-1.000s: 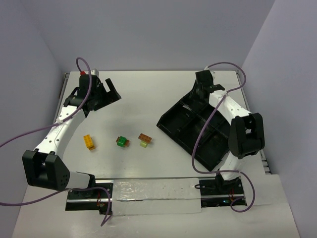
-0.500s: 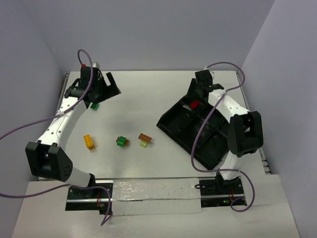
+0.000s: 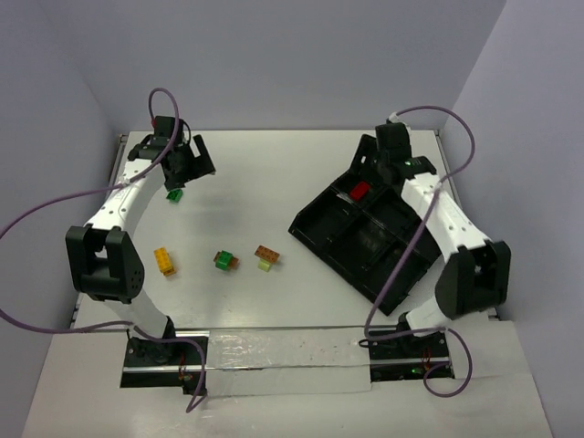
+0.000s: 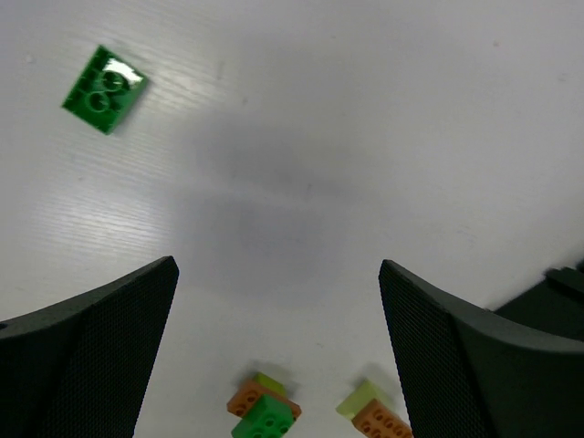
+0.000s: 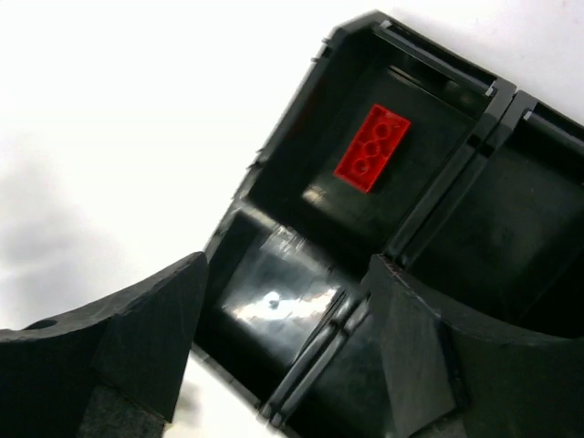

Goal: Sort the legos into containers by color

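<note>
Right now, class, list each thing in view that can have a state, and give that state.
left gripper: open, empty.
right gripper: open, empty, above the tray.
red brick: flat in a tray compartment.
green brick: loose on the table.
yellow brick: on the table.
green-orange stack: on the table.
orange-pale stack: on the table.
tray: one brick visible inside.

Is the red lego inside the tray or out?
Inside. The red lego lies flat on the floor of one tray compartment, with black walls around it.
</note>
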`<state>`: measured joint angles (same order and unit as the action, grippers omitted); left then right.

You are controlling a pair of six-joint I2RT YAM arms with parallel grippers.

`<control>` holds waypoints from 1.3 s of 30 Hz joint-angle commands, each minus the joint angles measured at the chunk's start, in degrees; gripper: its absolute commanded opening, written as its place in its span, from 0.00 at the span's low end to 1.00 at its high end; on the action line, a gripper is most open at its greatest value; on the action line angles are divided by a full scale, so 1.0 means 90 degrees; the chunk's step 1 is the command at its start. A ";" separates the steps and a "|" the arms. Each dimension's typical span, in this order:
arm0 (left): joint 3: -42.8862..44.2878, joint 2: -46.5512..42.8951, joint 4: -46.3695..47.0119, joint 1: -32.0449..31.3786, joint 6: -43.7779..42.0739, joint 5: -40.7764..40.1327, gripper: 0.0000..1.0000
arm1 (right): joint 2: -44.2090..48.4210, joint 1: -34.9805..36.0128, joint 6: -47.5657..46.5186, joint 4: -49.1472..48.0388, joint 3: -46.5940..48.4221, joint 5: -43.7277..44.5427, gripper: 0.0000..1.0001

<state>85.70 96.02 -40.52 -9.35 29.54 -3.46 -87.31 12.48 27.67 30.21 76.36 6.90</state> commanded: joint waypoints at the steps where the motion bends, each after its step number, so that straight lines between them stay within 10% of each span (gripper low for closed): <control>1: 0.0508 0.0310 -0.0306 0.0280 -0.0131 -0.0696 0.99 | 0.1046 0.0344 0.0143 0.0033 -0.0297 -0.0110 0.80; 9: 0.0881 0.1299 -0.0663 0.0533 0.0493 -0.1559 0.99 | 0.1224 0.1246 0.0051 0.0442 -0.0170 0.0141 0.81; 17: 0.1720 0.2439 -0.0642 0.0639 -0.0863 -0.3000 0.99 | 0.1302 0.1436 -0.0008 0.0442 -0.0320 0.0200 0.82; 39: 0.2014 0.3429 -0.0032 0.1019 -0.1639 -0.0677 0.99 | 0.1211 0.1517 -0.0031 0.0634 -0.0167 0.0262 0.82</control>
<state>103.22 126.45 -43.28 -0.53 16.09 -17.32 -76.71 25.30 27.77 35.52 73.93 8.17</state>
